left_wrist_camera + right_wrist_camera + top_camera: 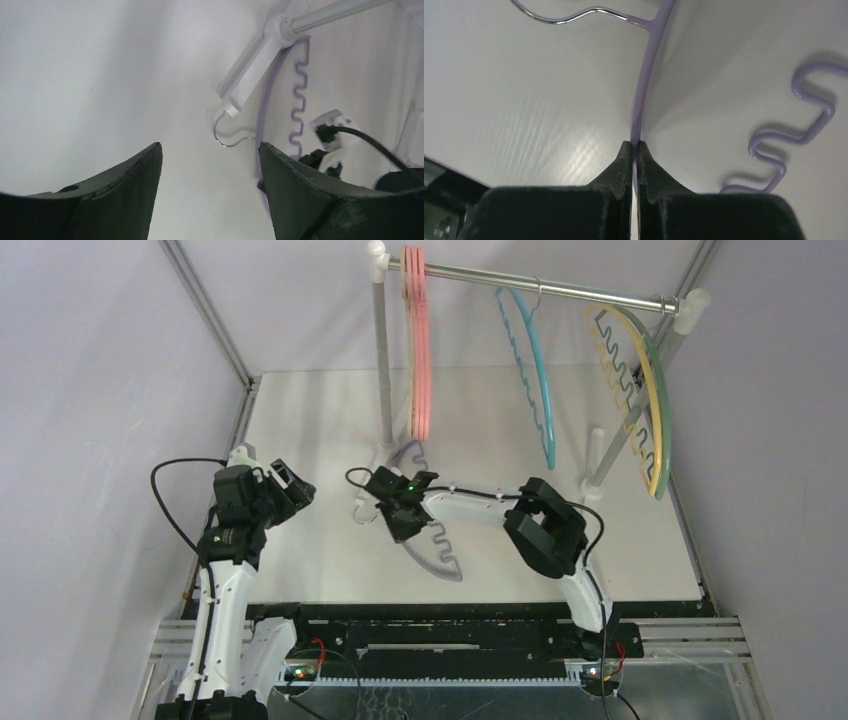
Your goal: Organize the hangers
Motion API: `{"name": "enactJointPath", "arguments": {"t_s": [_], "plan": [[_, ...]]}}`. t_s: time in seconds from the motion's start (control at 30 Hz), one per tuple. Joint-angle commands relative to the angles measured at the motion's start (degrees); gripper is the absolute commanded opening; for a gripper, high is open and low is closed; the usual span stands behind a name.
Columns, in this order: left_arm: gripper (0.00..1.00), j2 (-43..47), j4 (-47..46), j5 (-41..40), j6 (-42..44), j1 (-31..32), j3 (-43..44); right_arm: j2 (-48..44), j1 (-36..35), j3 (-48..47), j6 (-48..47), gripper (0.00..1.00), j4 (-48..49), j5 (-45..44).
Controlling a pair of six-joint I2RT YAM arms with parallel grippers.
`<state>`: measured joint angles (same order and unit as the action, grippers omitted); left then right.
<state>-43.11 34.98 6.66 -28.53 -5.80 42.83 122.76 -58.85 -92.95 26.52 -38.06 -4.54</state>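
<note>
Your right gripper (635,146) is pinching the arc of the purple hanger (645,85), its jaws closed tight on the thin plastic a little way along from the wire hook (569,17). The hanger is lying flat on the white table (300,430), around the middle and toward the near edge, its wavy bar (794,135) running alongside the arc. Your left gripper (288,490) is hovering near the table's left edge, jaws standing wide apart and holding nothing. Toward the far edge, a grey metal rail (540,285) on white poles (383,360) is carrying the other hangers. A bunch of pink hangers (418,350) is hanging at its left end and a blue hanger (530,370) near the middle. A yellow hanger (645,370) and a green hanger (667,430) are hanging together at the right end.
</note>
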Motion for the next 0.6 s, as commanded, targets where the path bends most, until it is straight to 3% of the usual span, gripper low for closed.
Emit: {"name": "enactJointPath", "arguments": {"t_s": [0.0, 0.27, 0.57], "plan": [[0.75, 0.94, -3.11, 1.18, -0.95, -0.58, -0.6, -10.79, 2.61, 1.41, -2.23, 0.0, -0.97, 9.34], [0.75, 1.39, -3.54, 1.95, -1.13, -0.53, 0.06, -24.22, 2.5, 9.45, -0.58, 0.0, -0.11, 24.6], [0.74, 3.54, -3.87, 4.56, -1.09, -0.61, -3.5, -33.74, 2.37, 15.49, 2.73, 0.0, -0.61, 27.97]]}}
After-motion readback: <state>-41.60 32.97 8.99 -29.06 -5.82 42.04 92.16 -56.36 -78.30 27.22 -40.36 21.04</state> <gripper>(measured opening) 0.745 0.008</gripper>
